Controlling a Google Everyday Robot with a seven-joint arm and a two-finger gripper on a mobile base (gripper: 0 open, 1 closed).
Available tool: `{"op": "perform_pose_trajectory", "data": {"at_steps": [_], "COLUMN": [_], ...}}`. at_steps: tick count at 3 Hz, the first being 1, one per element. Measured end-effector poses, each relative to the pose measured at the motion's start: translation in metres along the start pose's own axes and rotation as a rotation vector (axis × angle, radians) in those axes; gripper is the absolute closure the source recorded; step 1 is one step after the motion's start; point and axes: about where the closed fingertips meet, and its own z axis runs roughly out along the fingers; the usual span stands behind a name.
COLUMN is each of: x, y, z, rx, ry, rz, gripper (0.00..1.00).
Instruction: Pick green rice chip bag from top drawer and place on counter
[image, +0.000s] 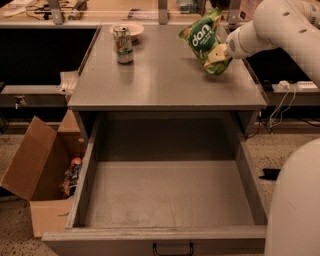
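Observation:
The green rice chip bag (205, 41) is a crinkled light-green foil bag with a dark green logo. It hangs tilted over the right rear part of the grey metal counter (165, 75). My gripper (218, 54) is opening at the bag's lower right edge, at the end of the white arm that comes in from the upper right. The bag's lower end is very near the counter; I cannot tell whether it touches. The top drawer (167, 197) stands pulled fully open below the counter, with nothing in it, its dark handle at the front.
A green-white soda can (123, 44) stands at the counter's rear left, with a small white bowl (129, 29) behind it. An open brown cardboard box (42, 175) with items sits on the floor to the left. My white base (295, 205) fills the lower right. A wooden bench (100, 7) runs behind.

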Motion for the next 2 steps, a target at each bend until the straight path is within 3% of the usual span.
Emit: {"op": "perform_pose_trajectory", "data": {"at_steps": [2], "x": [0.0032], "y": [-0.0033], "z": [0.0021], "rx": [-0.007], "ry": [0.006], "rz": [0.007], "gripper": [0.0]}}
